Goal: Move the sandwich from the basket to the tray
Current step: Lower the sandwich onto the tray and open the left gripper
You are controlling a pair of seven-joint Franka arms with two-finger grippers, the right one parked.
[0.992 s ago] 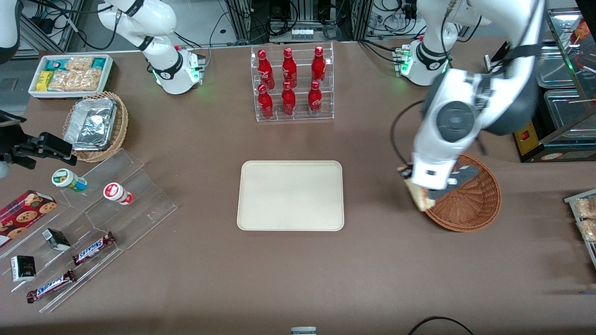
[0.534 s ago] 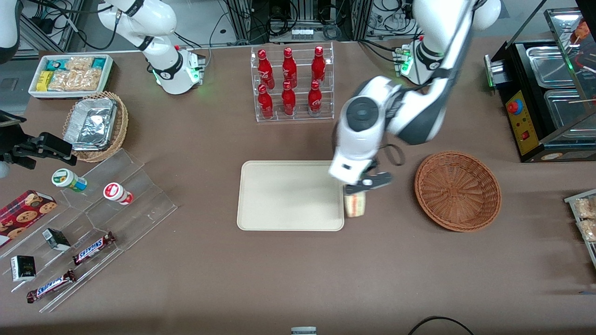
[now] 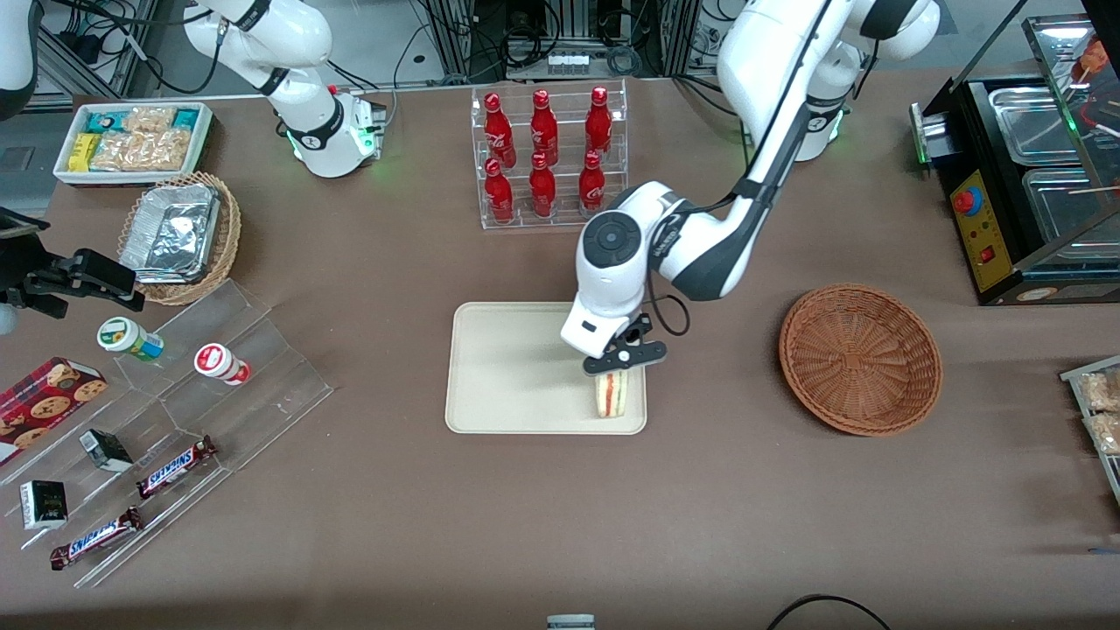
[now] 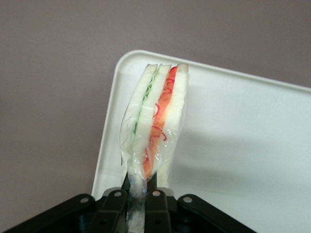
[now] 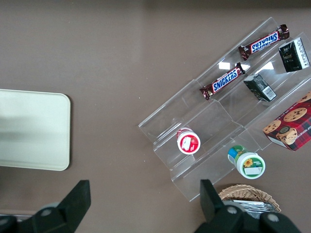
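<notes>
My left gripper (image 3: 619,366) is shut on the sandwich (image 3: 612,394), a wrapped wedge of white bread with red and green filling. It holds the sandwich over the corner of the cream tray (image 3: 507,367) that is nearest the front camera and nearest the basket. In the left wrist view the sandwich (image 4: 155,121) hangs from the gripper (image 4: 140,191) by its plastic wrap, over the tray's corner (image 4: 243,136). I cannot tell whether it touches the tray. The brown wicker basket (image 3: 860,359) sits empty toward the working arm's end of the table.
A clear rack of red bottles (image 3: 548,157) stands farther from the camera than the tray. Toward the parked arm's end are a clear tiered stand (image 3: 175,420) with snacks, a light wicker basket of foil containers (image 3: 179,234) and a white bin of packets (image 3: 133,140). A black oven (image 3: 1032,157) stands near the basket.
The gripper has carried the sandwich from the basket's rim across the table to above the tray's corner. The basket is left empty.
</notes>
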